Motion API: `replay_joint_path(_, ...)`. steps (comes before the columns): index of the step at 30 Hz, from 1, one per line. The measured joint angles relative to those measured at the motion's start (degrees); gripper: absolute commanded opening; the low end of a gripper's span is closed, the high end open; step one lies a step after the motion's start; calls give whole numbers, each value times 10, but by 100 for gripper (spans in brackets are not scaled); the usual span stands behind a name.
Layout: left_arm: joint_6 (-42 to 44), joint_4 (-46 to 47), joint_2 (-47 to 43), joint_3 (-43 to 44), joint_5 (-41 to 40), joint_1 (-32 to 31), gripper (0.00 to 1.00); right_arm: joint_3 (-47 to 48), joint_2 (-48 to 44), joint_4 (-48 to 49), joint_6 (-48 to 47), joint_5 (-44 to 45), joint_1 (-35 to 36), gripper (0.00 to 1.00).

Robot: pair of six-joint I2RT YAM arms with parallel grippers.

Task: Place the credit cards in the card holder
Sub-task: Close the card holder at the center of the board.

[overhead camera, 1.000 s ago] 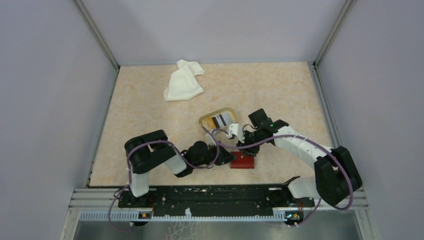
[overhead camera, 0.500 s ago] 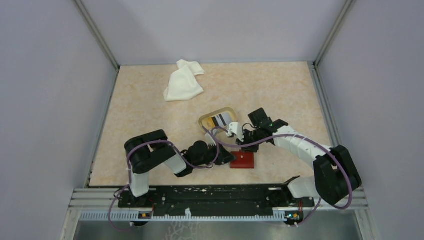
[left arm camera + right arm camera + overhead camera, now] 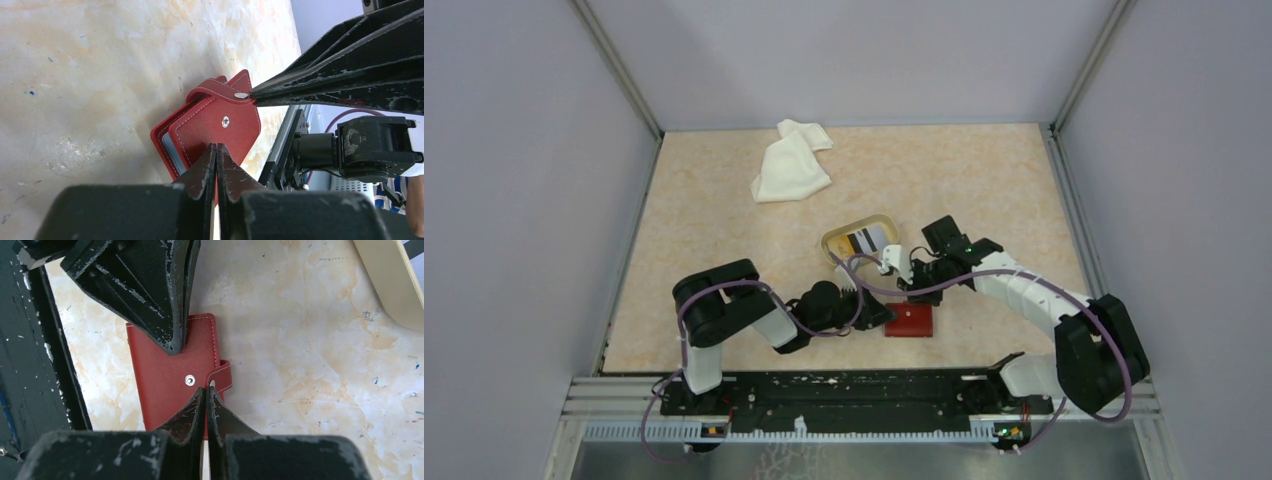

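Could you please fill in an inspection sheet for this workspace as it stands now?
Surface: beige marbled table, with small marks visible in the wrist views.
Job's things: red card holder lies near the front edge, cover down, strap unsnapped; credit cards sit in the tan dish.
Clutter: crumpled white cloth at the far left.
Hands: left hand shut, tips on the holder's cover; right hand shut, tips at the strap.
Cables: purple cables loop along both arms.
Surroundings: plain grey walls, metal frame posts, black rail at the near edge.
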Motion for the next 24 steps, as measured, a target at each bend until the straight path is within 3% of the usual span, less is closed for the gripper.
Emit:
replay_joint_path(10, 0, -2, 0, 2, 1, 0, 6, 14, 1, -61, -59, -12, 6, 0)
replay_joint_path(24, 0, 0, 0, 2, 7, 0, 3, 14, 39, -62, -59, 17, 35, 0)
